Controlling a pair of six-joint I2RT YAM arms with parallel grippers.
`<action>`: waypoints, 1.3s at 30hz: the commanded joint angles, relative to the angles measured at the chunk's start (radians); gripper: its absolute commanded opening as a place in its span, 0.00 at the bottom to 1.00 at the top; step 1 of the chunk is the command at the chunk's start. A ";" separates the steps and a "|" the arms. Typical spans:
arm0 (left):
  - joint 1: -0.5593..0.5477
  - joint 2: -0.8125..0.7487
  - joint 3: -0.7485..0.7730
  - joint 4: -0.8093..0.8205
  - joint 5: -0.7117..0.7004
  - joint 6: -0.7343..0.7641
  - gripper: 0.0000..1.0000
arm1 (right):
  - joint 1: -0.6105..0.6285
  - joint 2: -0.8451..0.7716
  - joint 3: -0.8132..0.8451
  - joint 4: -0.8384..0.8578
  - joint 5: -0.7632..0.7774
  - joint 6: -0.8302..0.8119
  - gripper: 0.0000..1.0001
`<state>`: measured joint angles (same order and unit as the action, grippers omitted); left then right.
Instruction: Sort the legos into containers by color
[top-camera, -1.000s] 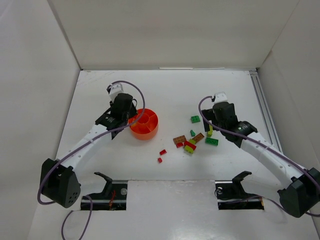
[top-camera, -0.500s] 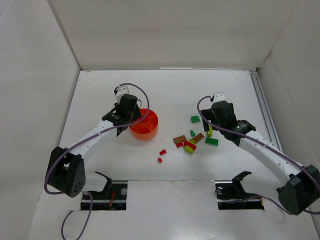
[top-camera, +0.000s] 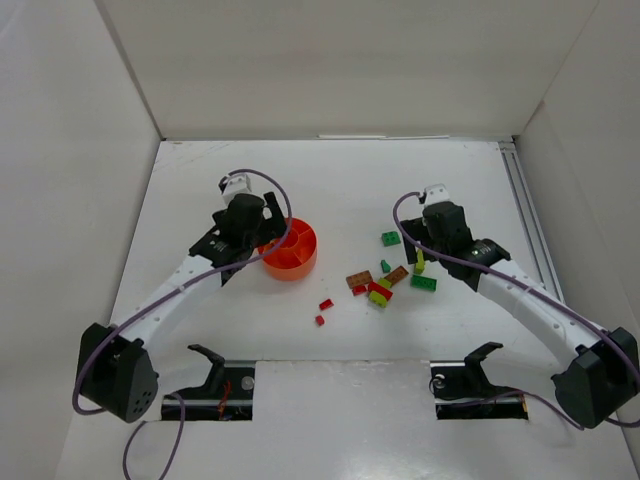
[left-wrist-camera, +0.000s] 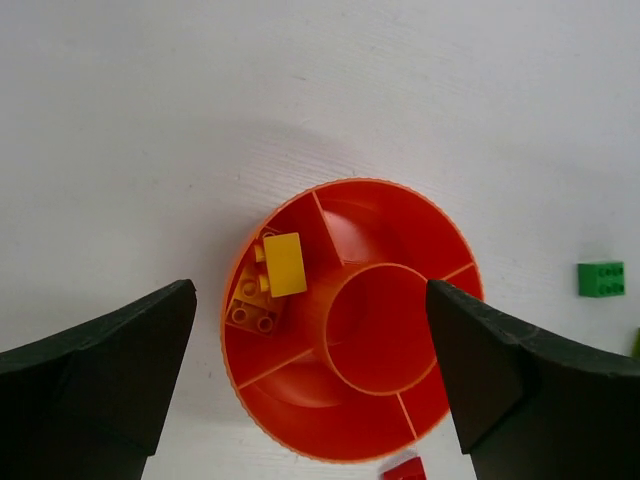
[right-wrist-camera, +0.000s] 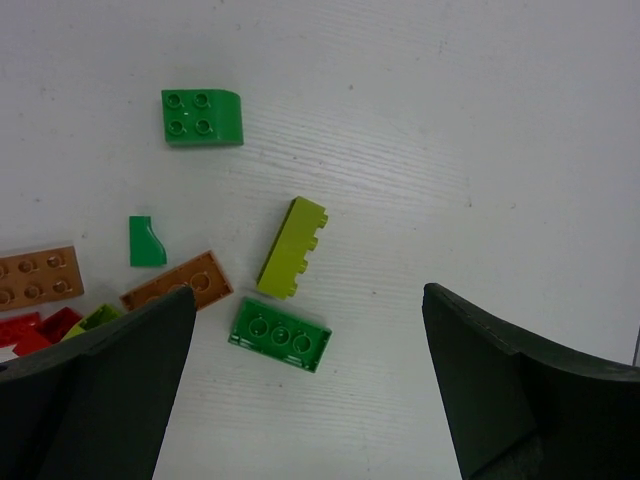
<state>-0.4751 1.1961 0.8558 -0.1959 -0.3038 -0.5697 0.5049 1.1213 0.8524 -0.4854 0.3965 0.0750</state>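
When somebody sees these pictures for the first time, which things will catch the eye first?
The red-orange bowl stands out left of centre on the white table, with two yellow-orange bricks in one compartment; the left gripper hangs open above it. To its right lies a loose scatter of legos in green, red, brown and lime, and the right gripper hangs open over the lime-yellow brick there.

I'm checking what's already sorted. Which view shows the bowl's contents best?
Left wrist: it looks straight down into the bowl, showing two yellowish bricks in a left compartment. The top view shows the bowl small, its left edge behind the left arm, no bricks discernible. The right wrist view misses it.
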 joint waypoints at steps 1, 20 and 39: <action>0.003 -0.108 -0.027 0.001 0.040 0.008 1.00 | -0.005 0.014 0.045 0.054 -0.057 -0.020 1.00; -0.261 -0.260 -0.193 -0.023 0.152 -0.130 1.00 | 0.024 0.428 0.218 0.208 -0.081 -0.018 0.95; -0.270 -0.352 -0.141 -0.188 -0.014 -0.208 1.00 | -0.037 0.675 0.312 0.238 -0.205 -0.049 0.75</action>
<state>-0.7429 0.8593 0.6636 -0.3470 -0.2565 -0.7635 0.4770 1.7962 1.1233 -0.2989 0.2249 0.0387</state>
